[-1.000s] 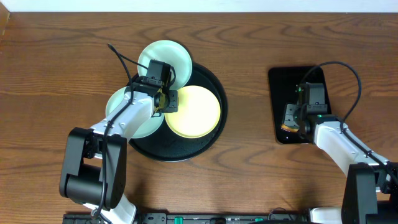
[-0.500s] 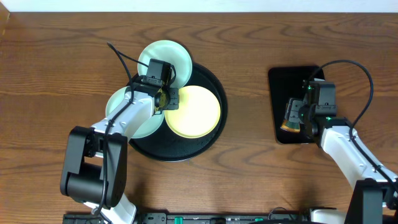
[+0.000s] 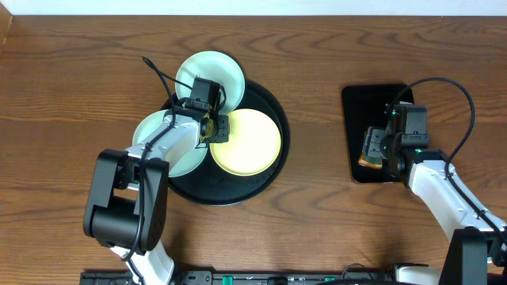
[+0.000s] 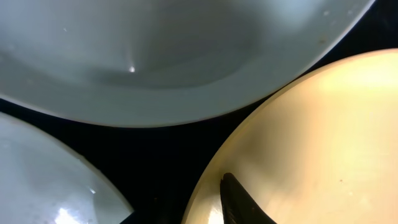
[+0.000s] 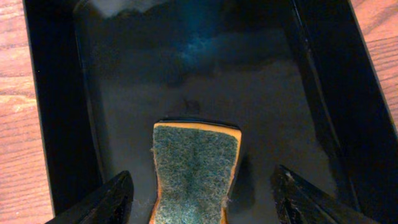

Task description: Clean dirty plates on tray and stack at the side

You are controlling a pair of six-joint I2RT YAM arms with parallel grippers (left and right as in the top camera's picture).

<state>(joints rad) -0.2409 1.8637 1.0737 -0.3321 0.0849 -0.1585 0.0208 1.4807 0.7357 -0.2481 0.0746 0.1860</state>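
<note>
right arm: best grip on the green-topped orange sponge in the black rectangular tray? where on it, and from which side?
Take the green-topped orange sponge across its pinched waist, closing on the two long foam sides. Come straight down from above. It lies flat with the scouring face up on the floor of the black rectangular tray. The open right gripper straddles it, with free floor on either side.

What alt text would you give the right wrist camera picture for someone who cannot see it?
A green-topped orange sponge lies in a black rectangular tray. The right gripper hangs over it, its two dark fingers spread wide either side without touching it. Brown wooden table shows at both edges.
</note>
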